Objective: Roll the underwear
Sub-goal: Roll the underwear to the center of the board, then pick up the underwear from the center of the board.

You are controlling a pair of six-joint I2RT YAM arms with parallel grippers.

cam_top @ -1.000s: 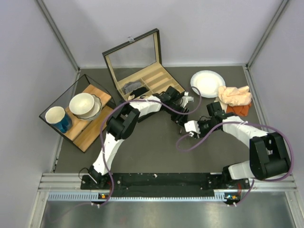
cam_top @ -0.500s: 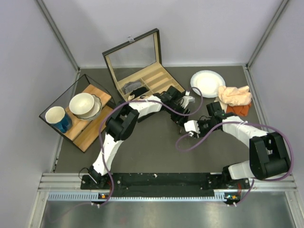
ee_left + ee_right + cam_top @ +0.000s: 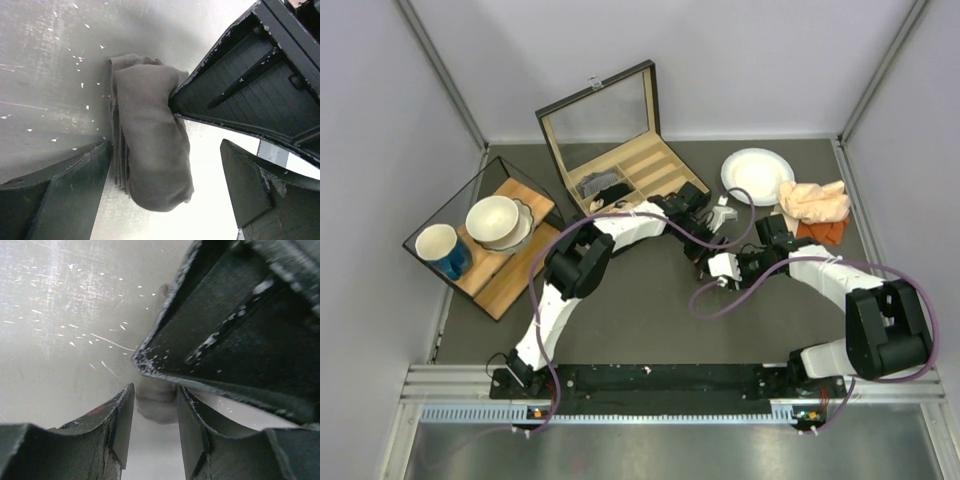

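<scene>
Two arms meet on the worktop (image 3: 640, 325) over the underwear (image 3: 150, 150), a loose dark roll lying between the wide-open, empty left jaws. Right jaws nearly closed at its edge; grip unclear. Best tighten the roll evenly, keeping layers tucked

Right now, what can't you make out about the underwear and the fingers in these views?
Left wrist: the underwear shows no waistband or label; the right fingers cover its upper right edge.
Right wrist: the left fingers block all but a blurred patch; whether the right fingers pinch it is unclear.
Top external: the fingers hide it.
</scene>
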